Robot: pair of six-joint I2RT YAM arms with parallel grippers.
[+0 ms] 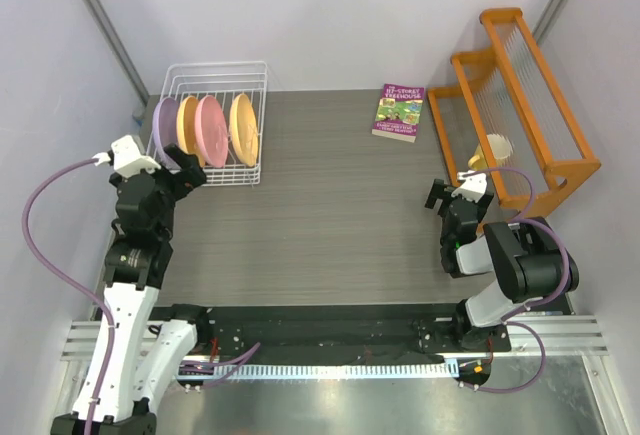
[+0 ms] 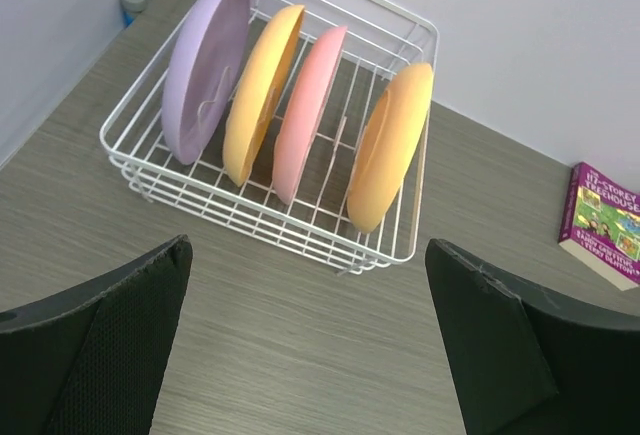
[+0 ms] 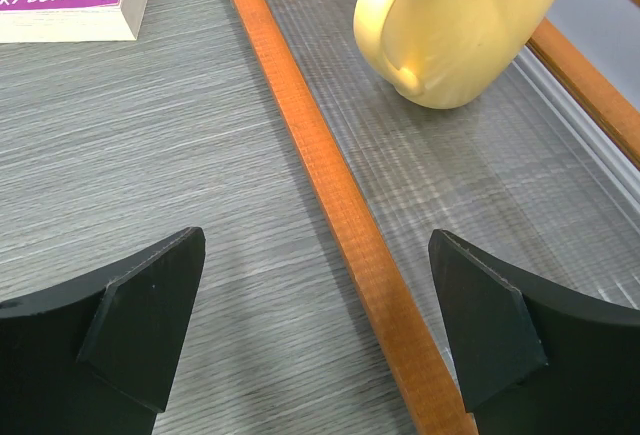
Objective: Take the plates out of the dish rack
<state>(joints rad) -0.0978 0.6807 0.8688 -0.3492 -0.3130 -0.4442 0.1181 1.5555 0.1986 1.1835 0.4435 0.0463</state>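
Grey wood-grain table (image 1: 330, 215), lying under everything else. At the far right, orange wooden shelf rack (image 1: 515, 105) with clear mesh shelves, close to the right wall. In the far left corner, white wire dish rack (image 1: 215, 77), flat on the table and well apart from the shelf rack. Holds all four plates on edge between its prongs, in one row. From the left: lilac plate (image 2: 205, 70), orange-yellow plate (image 2: 262, 90), pink plate (image 2: 310, 110), second orange-yellow plate (image 2: 392, 145). First three close together, the last a little apart and near the right side of the rack.

Black left gripper (image 2: 310, 345): hovers just in front of the dish rack, by its near left corner. Spread wide and empty, touching no plate.

Black right gripper (image 3: 315, 340): low over the table, just beside the shelf rack. Also spread wide and empty. Between its fingers (image 3: 130, 325) in the wrist view, only the orange front bar of the shelf rack.

Purple paperback book (image 1: 400, 112), flat on the table between the two racks, nearer to the shelf rack.

Pale yellow mug (image 3: 460, 25), on the lowest mesh shelf, just beyond the right gripper and not touched.
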